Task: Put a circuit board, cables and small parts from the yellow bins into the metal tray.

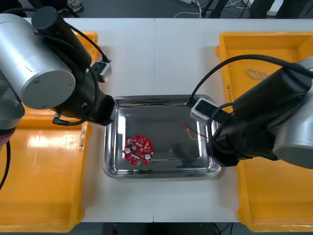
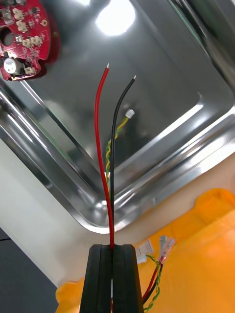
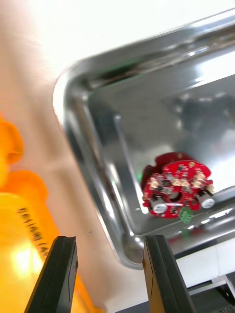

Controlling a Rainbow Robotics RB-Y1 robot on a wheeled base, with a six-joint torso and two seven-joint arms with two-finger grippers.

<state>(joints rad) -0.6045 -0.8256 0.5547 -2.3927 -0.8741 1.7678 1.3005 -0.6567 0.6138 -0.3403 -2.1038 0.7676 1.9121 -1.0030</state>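
Observation:
A round red circuit board [image 1: 138, 150] lies in the front left part of the shiny metal tray [image 1: 156, 99]. My right gripper [image 2: 111, 274] hangs over the tray's right rim, shut on a cable [image 2: 100, 146] of red, black and yellow wires. The cable's free ends reach out over the bare tray floor [image 2: 161, 73], and the board [image 2: 22, 36] lies beyond them. My left gripper [image 3: 110, 274] stands open above the table beside the tray's left corner [image 3: 73, 98], with nothing between its fingers. The board [image 3: 177, 188] lies farther off inside the tray.
Yellow bins flank the tray: left rear [image 1: 90, 36], left front [image 1: 44, 196], right rear [image 1: 264, 44], right front [image 1: 274, 205]. A twisted cable [image 1: 257, 74] lies in the right rear bin. The held cable's other end hangs beside my right gripper.

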